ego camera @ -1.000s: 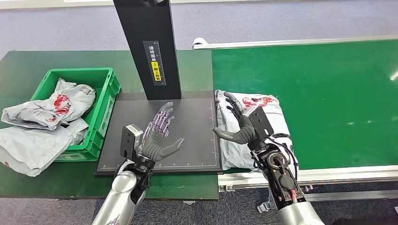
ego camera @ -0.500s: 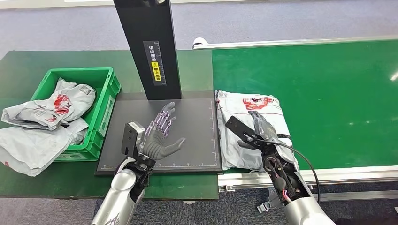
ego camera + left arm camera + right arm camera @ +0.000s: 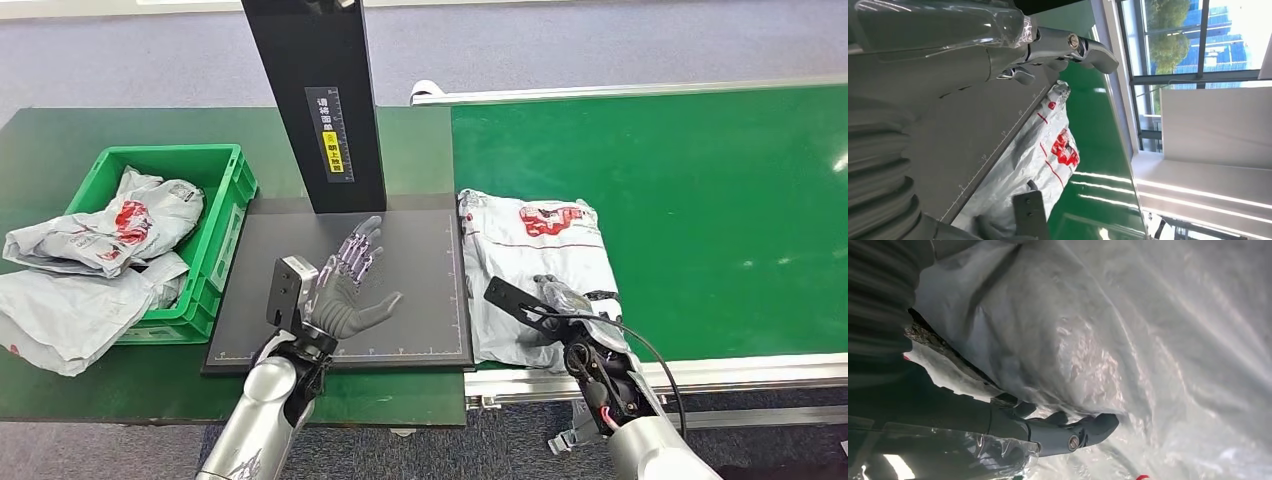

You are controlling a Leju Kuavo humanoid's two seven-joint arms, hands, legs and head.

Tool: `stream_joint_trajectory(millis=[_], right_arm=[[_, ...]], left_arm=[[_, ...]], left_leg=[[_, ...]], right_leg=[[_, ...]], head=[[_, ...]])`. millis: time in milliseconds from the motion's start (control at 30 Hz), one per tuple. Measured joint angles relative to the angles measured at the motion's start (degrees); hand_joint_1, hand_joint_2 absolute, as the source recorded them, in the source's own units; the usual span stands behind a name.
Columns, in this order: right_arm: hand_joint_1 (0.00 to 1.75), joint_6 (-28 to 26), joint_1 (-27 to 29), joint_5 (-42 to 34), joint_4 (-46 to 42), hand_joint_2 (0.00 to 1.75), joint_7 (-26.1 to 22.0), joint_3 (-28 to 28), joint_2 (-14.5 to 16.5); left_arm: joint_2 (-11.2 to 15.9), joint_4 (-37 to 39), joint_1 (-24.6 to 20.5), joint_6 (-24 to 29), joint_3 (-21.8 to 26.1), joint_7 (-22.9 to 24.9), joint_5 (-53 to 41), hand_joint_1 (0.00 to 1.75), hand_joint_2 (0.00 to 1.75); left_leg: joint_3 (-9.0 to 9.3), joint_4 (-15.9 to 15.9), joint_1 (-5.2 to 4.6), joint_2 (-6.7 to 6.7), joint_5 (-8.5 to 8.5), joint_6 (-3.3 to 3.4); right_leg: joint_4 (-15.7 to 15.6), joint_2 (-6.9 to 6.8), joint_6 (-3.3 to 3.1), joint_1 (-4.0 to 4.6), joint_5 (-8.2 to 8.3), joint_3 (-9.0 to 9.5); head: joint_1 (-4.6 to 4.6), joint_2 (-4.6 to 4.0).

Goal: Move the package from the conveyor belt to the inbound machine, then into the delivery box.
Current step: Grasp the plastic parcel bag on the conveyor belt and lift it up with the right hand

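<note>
The grey package (image 3: 530,255) with red print lies flat at the left end of the green conveyor belt (image 3: 700,200). It also appears in the left wrist view (image 3: 1048,155). My right hand (image 3: 556,303) lies on the package's near part. In the right wrist view its index finger presses against the crinkled grey plastic (image 3: 1128,340), and the tips of other fingers show behind it. My left hand (image 3: 347,288) hovers open over the inbound machine's black plate (image 3: 410,260), palm facing the package, fingers spread.
The machine's black column (image 3: 320,100) stands behind the plate. A green crate (image 3: 218,225) on the left holds grey packages, and another grey package (image 3: 55,320) hangs out over its edge. The belt's metal rail (image 3: 720,372) runs along the near edge.
My right hand has turned over and come down from upright beside the package onto its near part. My left hand has drifted slightly right over the plate.
</note>
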Motion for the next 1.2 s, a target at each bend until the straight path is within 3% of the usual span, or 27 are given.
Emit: stream_joint_trajectory(millis=[200,667,700,800,833,867,1067,1200], right_arm=[[0.00,4.92,-1.58,-0.08,3.59,1.75,-5.79,0.01,0.76],[0.00,5.90,-2.77,-0.31,5.95,1.75,-6.39,0.02,1.64],[0.22,5.99,-2.82,-0.38,6.04,1.75,-6.53,0.03,1.70],[1.45,6.69,-3.09,-0.67,6.40,1.75,-7.34,0.10,1.78],[1.67,6.93,-3.21,-0.77,6.53,1.75,-7.60,0.16,1.78],[1.74,7.14,-3.36,-0.85,6.67,1.75,-7.81,0.22,1.79],[1.75,7.95,-4.63,-1.89,7.32,1.75,-9.18,0.66,1.76],[1.75,4.42,-4.61,-3.12,7.18,1.75,-12.61,0.93,1.85]], left_arm=[[-0.02,1.27,-0.62,-0.07,0.32,-0.68,-0.25,0.00,1.75],[-0.02,1.89,-0.81,-0.08,0.67,-0.81,-0.25,0.00,1.75],[-0.02,1.90,-0.81,-0.08,0.68,-0.82,-0.25,0.00,1.75],[-0.02,1.97,-0.83,-0.08,0.70,-0.90,-0.26,0.00,1.75],[-0.02,2.01,-0.85,-0.07,0.72,-0.92,-0.28,0.00,1.75],[-0.02,2.03,-0.86,-0.06,0.73,-0.95,-0.30,0.00,1.75],[-0.02,2.04,-0.87,-0.04,0.83,-1.11,-0.34,0.00,1.75],[0.01,1.97,-0.80,0.60,1.00,-1.11,-0.33,0.00,1.75]], left_leg=[[0.02,0.00,0.00,0.03,0.00,0.00],[0.03,0.00,0.00,0.02,0.00,0.00],[0.04,0.00,0.00,0.02,0.00,0.00],[0.04,0.00,0.00,0.02,0.00,0.00],[0.04,0.00,0.00,0.02,0.00,0.00],[0.04,0.00,0.00,0.02,0.00,0.00],[0.05,0.00,0.00,0.02,0.00,0.00],[0.02,0.00,0.00,0.02,0.00,0.00]], right_leg=[[0.00,0.00,0.00,0.00,0.00,0.00],[0.00,0.00,0.00,0.00,0.00,0.02],[0.00,0.00,0.00,0.00,0.00,0.02],[0.00,0.00,0.00,0.00,0.00,0.02],[0.00,0.00,0.00,0.00,0.00,0.02],[0.00,0.00,0.00,0.00,0.00,0.02],[0.00,0.00,0.00,0.00,0.00,0.02],[0.01,0.00,0.00,0.00,0.00,0.03]], head=[[-0.01,0.01],[0.00,0.00],[0.00,0.00],[0.00,0.00],[0.00,0.00],[0.00,0.00],[0.00,0.02],[0.00,0.00]])
